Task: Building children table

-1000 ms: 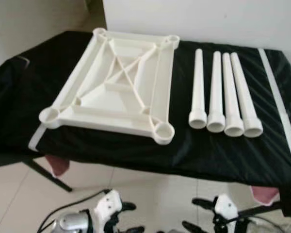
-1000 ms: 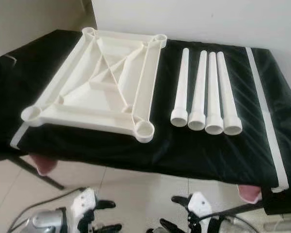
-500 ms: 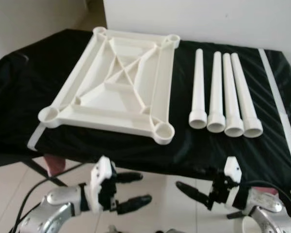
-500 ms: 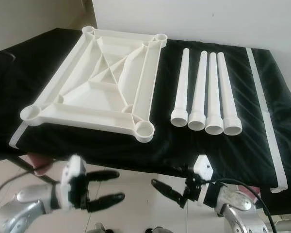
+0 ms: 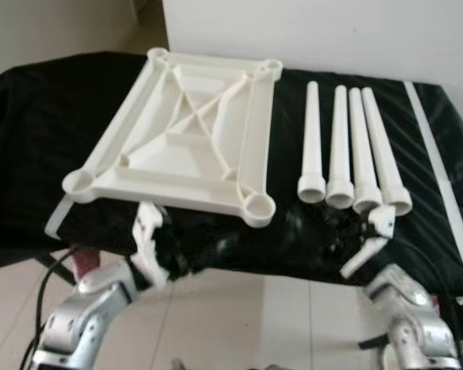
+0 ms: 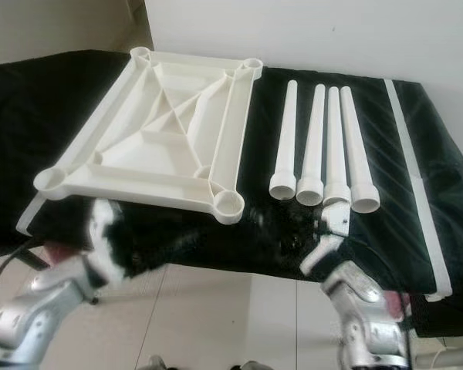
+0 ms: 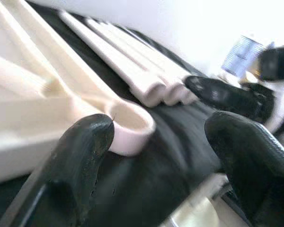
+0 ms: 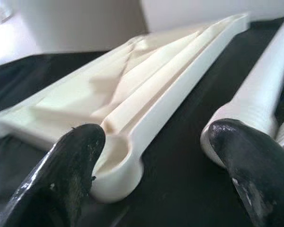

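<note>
Tabletop [image 5: 187,135] is lying upside down, ribs up, on the left half of the black cloth [image 5: 31,116] covering the workbench, with a round socket at each corner. Its long axis is running away from the robot, slightly skewed.

Left gripper [image 7: 156,156] is sitting low at the near edge of the cloth, just in front of the tabletop's near rim. Fingers [image 7: 80,156] are spread apart, holding nothing. In its wrist view the near right socket [image 7: 128,125] is sitting straight ahead between the fingers, close.

Near right socket is lying between the two grippers in the head views (both arms are blurred there, so exact tip positions aren't readable).

Four legs [image 5: 347,150] are lying side by side to the right of the tabletop, apart from it, touching or nearly touching each other. Long axes are pointing away from the robot, wide socket ends facing the near edge, narrow ends far.

Right gripper [image 8: 156,156] is sitting just in front of the wide ends of the legs, nearest the leftmost one. Fingers [image 8: 246,161] are open, empty. Its wrist view is looking along the cloth, with a leg end just past one finger and the tabletop corner past the other.

Judgement: right arm is the nearer one for a leg pickup. Legs are lying end-on to it, so the fingers would need to close across the leg. Left is better placed to steady the tabletop. No leg fitted yet.
</note>
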